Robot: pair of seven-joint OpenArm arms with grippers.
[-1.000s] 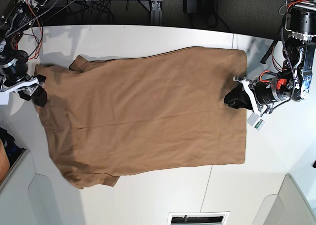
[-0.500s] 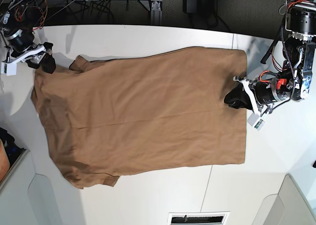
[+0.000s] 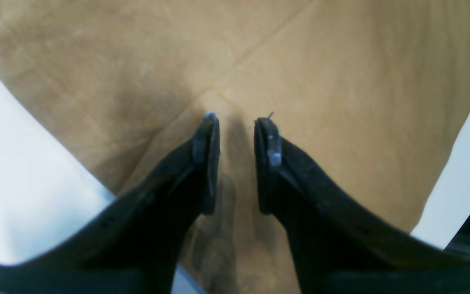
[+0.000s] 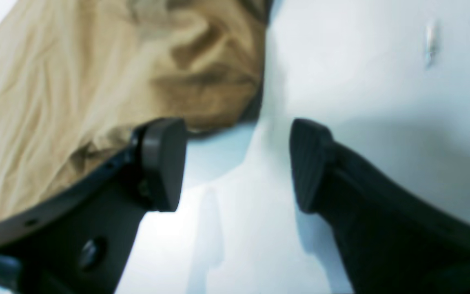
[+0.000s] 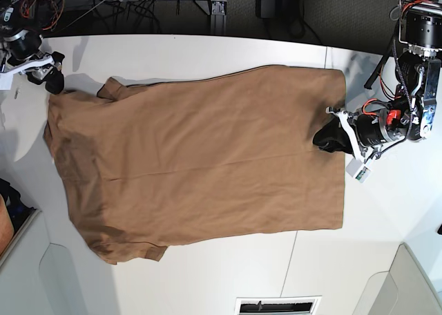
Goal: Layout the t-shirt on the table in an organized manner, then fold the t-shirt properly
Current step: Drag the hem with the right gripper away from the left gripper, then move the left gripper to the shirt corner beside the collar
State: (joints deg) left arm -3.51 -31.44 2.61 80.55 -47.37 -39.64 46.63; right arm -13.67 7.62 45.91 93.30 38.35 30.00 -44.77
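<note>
1. Left pincer (image 3: 236, 124) hovers above the hem edge of the plain tan-brown cotton t-shirt (image 5: 200, 159), its black fingers a narrow gap apart with cloth lying beneath the tips; the fabric is not pinched.
2. Right pincer (image 4: 237, 163) has its jaws spread wide with only bare tabletop between them, holding nothing; a rumpled sleeve (blurred in this close view) lies just beside one finger (image 4: 163, 163).
3. In the base view the right pincer (image 5: 50, 70) is at the table's far corner near the shirt's shoulder, partly cut off by the frame edge, and the arm behind it is mostly out of sight.
4. Left arm reaches in from the side, wrist held well above the cloth.
5. Spread fairly flat on the large smooth white table (image 5: 207, 49), the shirt has its lower sleeve bunched near the front edge; its neck tag is not visible.
</note>
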